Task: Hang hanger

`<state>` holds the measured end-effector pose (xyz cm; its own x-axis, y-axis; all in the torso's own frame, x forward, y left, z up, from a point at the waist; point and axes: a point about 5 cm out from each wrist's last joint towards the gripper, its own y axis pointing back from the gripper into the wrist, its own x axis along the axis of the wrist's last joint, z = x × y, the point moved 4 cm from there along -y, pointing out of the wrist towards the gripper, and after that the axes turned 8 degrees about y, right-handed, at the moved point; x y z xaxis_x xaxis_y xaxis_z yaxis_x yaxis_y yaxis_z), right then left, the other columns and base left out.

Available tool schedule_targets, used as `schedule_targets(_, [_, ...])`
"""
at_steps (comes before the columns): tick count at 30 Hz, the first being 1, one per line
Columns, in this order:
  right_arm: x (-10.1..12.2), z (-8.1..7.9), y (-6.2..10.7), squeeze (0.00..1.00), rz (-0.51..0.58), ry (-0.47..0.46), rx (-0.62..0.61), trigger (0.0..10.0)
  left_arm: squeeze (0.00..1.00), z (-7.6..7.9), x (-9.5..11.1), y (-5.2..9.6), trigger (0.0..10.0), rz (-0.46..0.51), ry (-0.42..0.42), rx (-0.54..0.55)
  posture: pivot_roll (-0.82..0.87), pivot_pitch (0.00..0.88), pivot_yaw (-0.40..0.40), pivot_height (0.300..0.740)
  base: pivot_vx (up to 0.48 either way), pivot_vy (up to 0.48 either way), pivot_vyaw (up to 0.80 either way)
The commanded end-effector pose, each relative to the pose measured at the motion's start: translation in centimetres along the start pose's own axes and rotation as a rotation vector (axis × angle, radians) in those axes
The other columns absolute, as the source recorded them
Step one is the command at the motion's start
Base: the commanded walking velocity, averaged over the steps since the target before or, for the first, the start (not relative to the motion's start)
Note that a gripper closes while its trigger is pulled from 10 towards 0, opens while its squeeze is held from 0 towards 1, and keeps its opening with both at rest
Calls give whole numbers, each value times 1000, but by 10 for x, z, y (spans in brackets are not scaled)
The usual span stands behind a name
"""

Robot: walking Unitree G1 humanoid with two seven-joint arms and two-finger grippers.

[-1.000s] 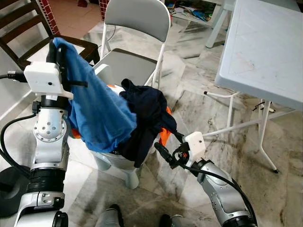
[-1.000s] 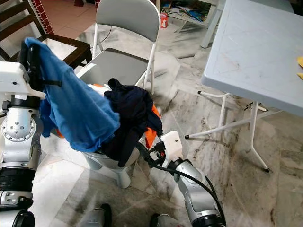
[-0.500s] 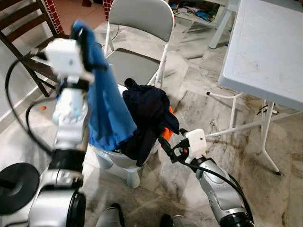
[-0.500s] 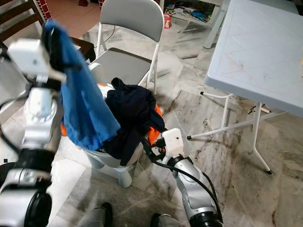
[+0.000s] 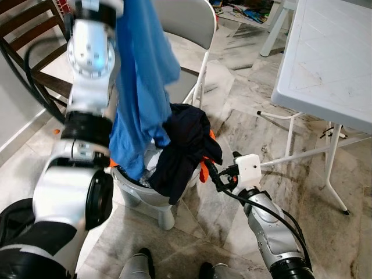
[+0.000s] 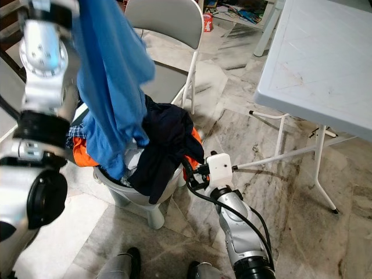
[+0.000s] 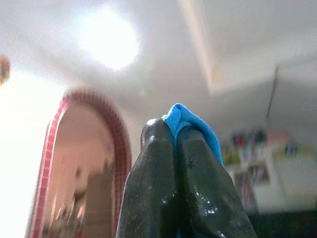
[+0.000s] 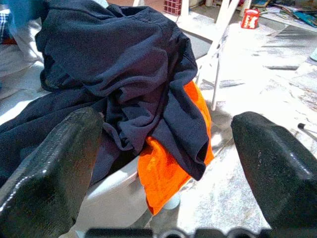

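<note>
A blue garment (image 5: 142,87) hangs in a long vertical drape down the upper left of the head views, its top running out past the frame edge, where the raised left arm holds it. In the left wrist view the left gripper (image 7: 176,134) has its two black fingers pressed together on a small fold of that blue cloth, aimed up toward a ceiling and a brick-edged archway. The lower hem trails onto a pale plastic chair (image 5: 152,200) at centre frame, which also holds one dark navy garment (image 5: 185,148), one orange cloth (image 8: 171,168) and a patch of checked fabric (image 6: 75,132).

The right gripper (image 5: 213,174) sits low, right of centre, just beside the navy garment's hanging edge. Its fingers (image 8: 49,168) stand wide apart with nothing between them, pointed straight at the navy and orange pile.

No hanger can be made out, so where the task's own thing lies cannot be told. The garment's long axis runs straight up and down from the left gripper, and the left arm is the one carrying it. The right gripper is nearer the plastic chair.

One grey folding chair (image 5: 186,26) stands behind the plastic chair, one dark wooden chair (image 5: 26,29) in the upper left corner, and one white table (image 5: 325,52) fills the upper right.
</note>
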<state>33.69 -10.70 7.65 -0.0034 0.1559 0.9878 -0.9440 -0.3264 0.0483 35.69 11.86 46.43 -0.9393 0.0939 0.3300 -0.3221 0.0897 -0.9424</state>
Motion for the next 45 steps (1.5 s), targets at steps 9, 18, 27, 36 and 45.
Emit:
schedule_targets(9, [-7, -6, 2, 0, -14, -2, 3, 10000, 0, 17, -3, 42, 0, 16, -41, -131, 53, 188, -19, 740, 0, 0, 0])
schedule_targets(18, [-13, -7, 8, 0, -39, 9, 37, 10000, 0, -33, -94, 226, 0, -620, -139, -54, 65, 211, -55, 740, 0, 0, 0])
schedule_targets(27, [-11, -4, 6, 0, -43, 30, 68, 10000, 0, -61, -100, 338, 0, -977, -183, 21, 71, 223, -88, 740, 0, 0, 0])
schedule_targets(36, [-15, -6, 8, 0, -59, 27, 80, 10000, 0, -73, -84, 409, 0, -1192, -198, 45, 64, 220, -75, 740, 0, 0, 0])
schedule_targets(45, [-19, -8, 11, 0, -72, 12, 91, 10000, 0, -94, -74, 455, 0, -1379, -252, 189, 59, 220, -67, 740, 0, 0, 0])
